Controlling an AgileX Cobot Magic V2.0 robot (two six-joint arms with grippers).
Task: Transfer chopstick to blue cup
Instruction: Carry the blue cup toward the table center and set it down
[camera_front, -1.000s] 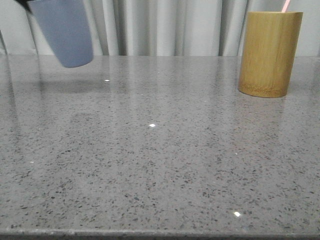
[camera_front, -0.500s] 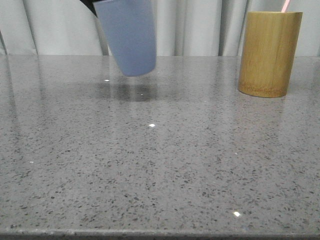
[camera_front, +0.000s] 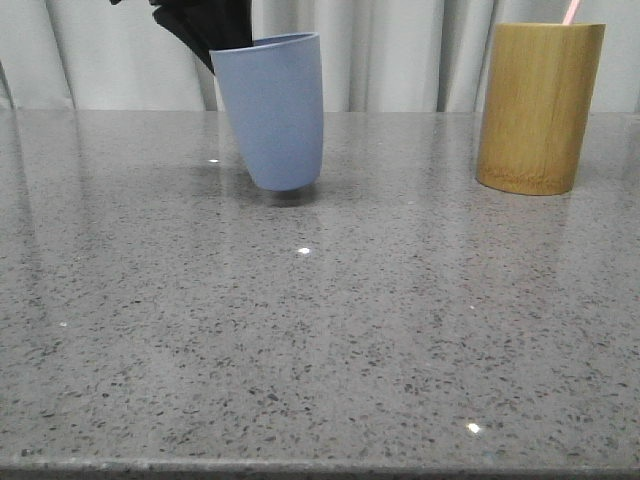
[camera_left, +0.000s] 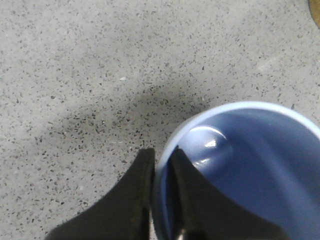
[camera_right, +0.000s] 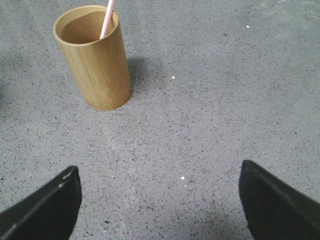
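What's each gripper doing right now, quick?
Left gripper: closed on the blue cup rim.
Right gripper: open, holding nothing.

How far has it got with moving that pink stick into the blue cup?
Early days. The left gripper pinches the blue cup's rim, holding it tilted, just above or barely touching the table. The chopstick sits in the bamboo holder, untouched. The right gripper hangs open over the table near the holder. Picking up and transferring the chopstick remains.
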